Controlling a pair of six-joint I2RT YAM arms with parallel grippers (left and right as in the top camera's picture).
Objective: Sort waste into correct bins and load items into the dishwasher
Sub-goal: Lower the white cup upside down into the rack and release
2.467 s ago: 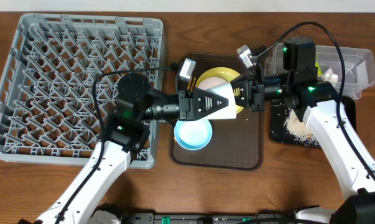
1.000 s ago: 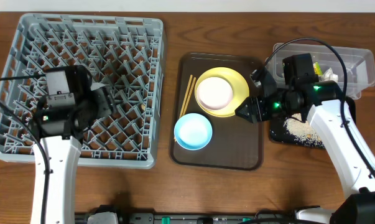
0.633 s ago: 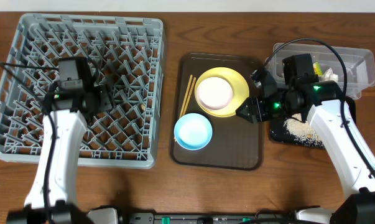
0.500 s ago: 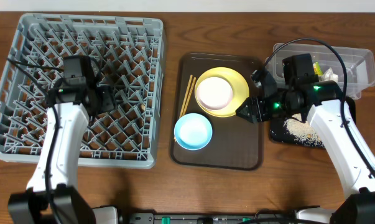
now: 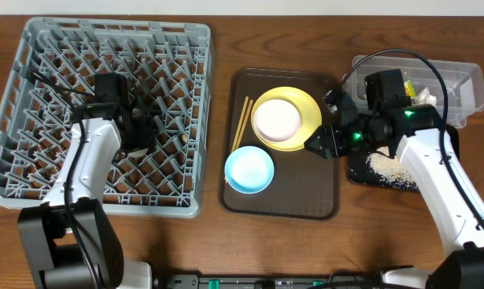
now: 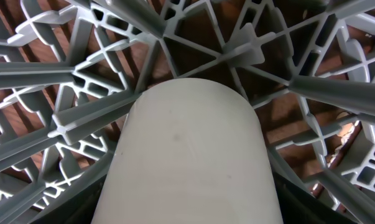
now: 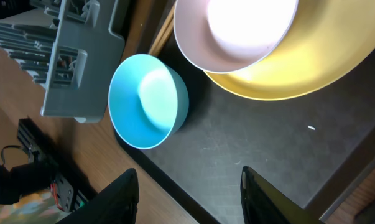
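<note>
The white cup (image 6: pixel 187 155) rests in left end effector (image 5: pixel 145 132) among dish rack (image 6: pixel 249 51) pegs.

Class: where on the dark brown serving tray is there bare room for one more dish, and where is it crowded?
Bare: the brown tray's near right corner, bordered by the blue bowl, yellow plate and the right gripper. Crowded: the far half, and the left edge with the chopsticks.

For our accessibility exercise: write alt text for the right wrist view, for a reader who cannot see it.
A light blue bowl sits on a dark brown tray beside a white bowl resting in a yellow plate. The right gripper, jaws open and empty, hovers above the tray; a grey dish rack corner shows at left.
</note>
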